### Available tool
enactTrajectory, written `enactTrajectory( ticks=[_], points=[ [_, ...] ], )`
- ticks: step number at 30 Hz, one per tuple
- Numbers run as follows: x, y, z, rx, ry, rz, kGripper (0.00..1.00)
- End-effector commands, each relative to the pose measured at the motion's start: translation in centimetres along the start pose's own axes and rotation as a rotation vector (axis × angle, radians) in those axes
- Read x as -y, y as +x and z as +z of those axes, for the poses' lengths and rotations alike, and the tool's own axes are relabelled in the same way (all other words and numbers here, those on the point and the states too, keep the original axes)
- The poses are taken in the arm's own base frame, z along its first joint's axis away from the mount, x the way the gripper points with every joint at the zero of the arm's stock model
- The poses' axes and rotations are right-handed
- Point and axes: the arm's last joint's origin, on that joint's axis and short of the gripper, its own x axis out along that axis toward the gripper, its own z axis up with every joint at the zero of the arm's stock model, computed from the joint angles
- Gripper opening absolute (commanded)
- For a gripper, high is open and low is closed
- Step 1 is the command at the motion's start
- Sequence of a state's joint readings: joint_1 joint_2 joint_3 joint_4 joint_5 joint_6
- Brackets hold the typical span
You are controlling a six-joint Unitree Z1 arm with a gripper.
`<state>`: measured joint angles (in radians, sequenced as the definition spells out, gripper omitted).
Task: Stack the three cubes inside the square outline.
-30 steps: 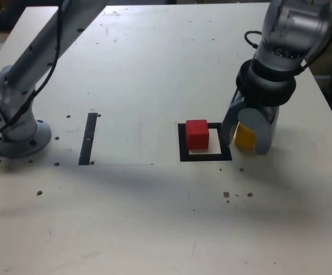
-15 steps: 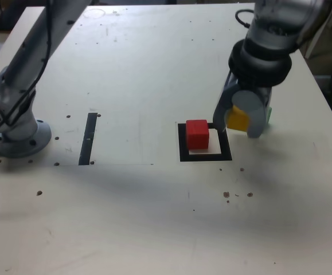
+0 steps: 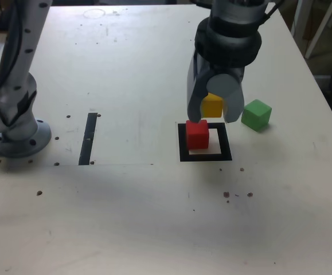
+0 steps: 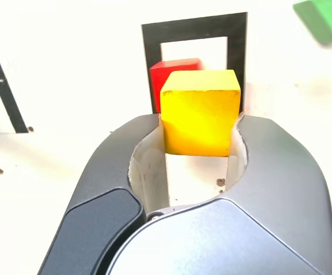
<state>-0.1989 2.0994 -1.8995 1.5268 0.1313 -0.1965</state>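
The red cube (image 3: 197, 134) sits inside the black square outline (image 3: 205, 156), toward its side on the exterior view's left. My gripper (image 3: 213, 109) is shut on the yellow cube (image 3: 212, 105) and holds it in the air just above and slightly behind the red cube. In the wrist view the yellow cube (image 4: 199, 112) is clamped between the two grey fingers, with the red cube (image 4: 173, 68) and the square outline (image 4: 195, 28) showing beyond it. The green cube (image 3: 256, 114) rests on the table to the exterior view's right of the outline; the wrist view catches the green cube (image 4: 324, 18) at its edge.
A straight black tape strip (image 3: 88, 138) lies on the table to the exterior view's left. The arm's grey base (image 3: 15, 134) is bolted near the table's left edge. The pale tabletop (image 3: 154, 217) carries small screw holes and specks.
The gripper lifted the yellow cube off the table and carried it toward the exterior view's left, from beside the outline to above the red cube. The green cube came into view.
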Motion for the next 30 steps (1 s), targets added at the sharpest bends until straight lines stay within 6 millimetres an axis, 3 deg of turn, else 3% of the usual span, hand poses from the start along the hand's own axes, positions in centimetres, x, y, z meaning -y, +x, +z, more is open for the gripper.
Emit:
enactTrajectory(
  ticks=[1, 26, 29, 30],
  points=[
    [0.0, -0.1, -0.4, 0.003, -0.015, -0.004, 0.28],
    [-0.1, 2.9, -0.5, -0.046, -0.053, -0.050, 0.29],
    [-0.2, 3.0, -0.4, -0.042, -0.055, -0.051, 0.47],
    [-0.2, 3.1, -0.4, -0.039, -0.055, -0.050, 0.61]
  ],
)
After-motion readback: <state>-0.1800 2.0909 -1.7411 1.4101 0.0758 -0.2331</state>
